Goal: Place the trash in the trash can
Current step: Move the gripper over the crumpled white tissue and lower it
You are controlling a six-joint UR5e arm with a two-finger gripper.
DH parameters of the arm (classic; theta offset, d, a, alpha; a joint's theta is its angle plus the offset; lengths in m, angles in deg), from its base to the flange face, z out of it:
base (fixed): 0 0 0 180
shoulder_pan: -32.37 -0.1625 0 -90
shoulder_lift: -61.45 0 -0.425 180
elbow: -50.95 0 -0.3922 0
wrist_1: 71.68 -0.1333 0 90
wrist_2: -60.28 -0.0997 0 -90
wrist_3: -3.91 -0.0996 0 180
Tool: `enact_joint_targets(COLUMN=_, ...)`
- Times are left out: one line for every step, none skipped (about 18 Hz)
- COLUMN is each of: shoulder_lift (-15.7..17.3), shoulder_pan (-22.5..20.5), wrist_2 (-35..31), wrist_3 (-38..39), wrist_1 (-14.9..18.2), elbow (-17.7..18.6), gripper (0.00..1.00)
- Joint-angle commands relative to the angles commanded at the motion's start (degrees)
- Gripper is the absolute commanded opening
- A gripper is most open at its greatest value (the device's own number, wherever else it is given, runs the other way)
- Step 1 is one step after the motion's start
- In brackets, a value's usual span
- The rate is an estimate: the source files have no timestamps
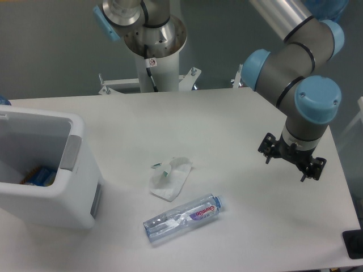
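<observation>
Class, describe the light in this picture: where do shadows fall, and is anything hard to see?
Fixed camera view: soft, even light; the trash can casts only a faint shadow; the clear bottle shows small glints; the tissue nearly blends into the white table; the gripper looks slightly blurred.

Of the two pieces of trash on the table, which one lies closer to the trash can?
The crumpled white tissue. It lies closer to the white trash can than the clear plastic bottle, which is farther right and nearer the table's front edge.

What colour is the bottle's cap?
Blue, on the bottle lying on the table; the fixed camera shows it.
</observation>
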Motion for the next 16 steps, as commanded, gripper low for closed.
enact_joint_targets(shoulder_lift=0.0, shoulder_pan=0.1, wrist_2=-0.1, wrist_3=0.1, wrist_1=-0.1, elbow=0.1, gripper=1.00)
enact_joint_targets(shoulder_lift=0.1, shoulder_pan=0.1, wrist_2=0.0, wrist_3=0.3, wrist_1=-0.1, elbow=0.4, gripper=1.00)
enact_joint_targets(shoulder_lift=0.3, shoulder_pan=0.3, wrist_2=0.0, wrist_3=0.5, wrist_1=-0.2, elbow=0.8, gripper=1.00)
enact_joint_targets(shoulder_lift=0.4, shoulder_pan=0.4, wrist_2=0.0, wrist_3=0.6, wrist_1=-0.1, elbow=1.2, gripper=1.00)
enact_joint_targets(shoulder_lift=1.0, shoulder_pan=0.4, wrist_2=0.4, wrist_3=0.5, wrist_1=0.0, elbow=1.5, gripper=1.00)
enact_joint_targets(shoulder_lift=1.8, shoulder_pan=0.4, wrist_2=0.6, wrist_3=0.4, wrist_1=0.0, elbow=2.2, gripper=1.00)
enact_joint_targets(shoulder_lift=1.9, shoulder_pan=0.5, wrist_2=0.8, wrist_3=0.4, wrist_1=0.0, elbow=3.1, gripper=1.00)
enact_joint_targets(shoulder_lift=2.1, shoulder_pan=0.6, wrist_2=0.9, wrist_3=0.5, wrist_1=0.0, elbow=4.1, gripper=1.00)
enact_joint_targets(shoulder_lift=2.6, shoulder_pan=0.7, wrist_2=1.0, wrist_3=0.6, wrist_1=-0.2, elbow=5.7, gripper=1.00)
enact_joint_targets(shoulder_lift=3.2, shoulder_pan=1.1, wrist_2=1.1, wrist_3=0.8, wrist_1=-1.3, elbow=7.3, gripper=1.00)
enact_joint_targets(shoulder_lift=3.8, shoulder_pan=1.7, wrist_2=1.4, wrist_3=1.5, wrist_1=-3.3, elbow=8.8, gripper=1.00)
enact_joint_targets(shoulder_lift=4.7, shoulder_pan=1.9, wrist_2=1.4, wrist_3=2.3, wrist_1=-4.9, elbow=10.6, gripper=1.00)
enact_joint_targets(shoulder_lift=5.7, shoulder_pan=2.4, wrist_2=1.4, wrist_3=2.4, wrist_1=-6.0, elbow=12.4, gripper=1.00)
enact_joint_targets(shoulder_lift=6.5, shoulder_pan=4.4, wrist_2=1.4, wrist_3=2.4, wrist_1=-6.8, elbow=14.3, gripper=1.00)
enact_joint_targets(shoulder_lift=7.1, shoulder_pan=5.4, wrist_2=1.3, wrist_3=2.5, wrist_1=-7.0, elbow=15.3, gripper=1.00)
enact_joint_targets(shoulder_lift=7.6, shoulder_pan=6.4, wrist_2=1.3, wrist_3=2.6, wrist_1=-7.0, elbow=16.2, gripper=1.00)
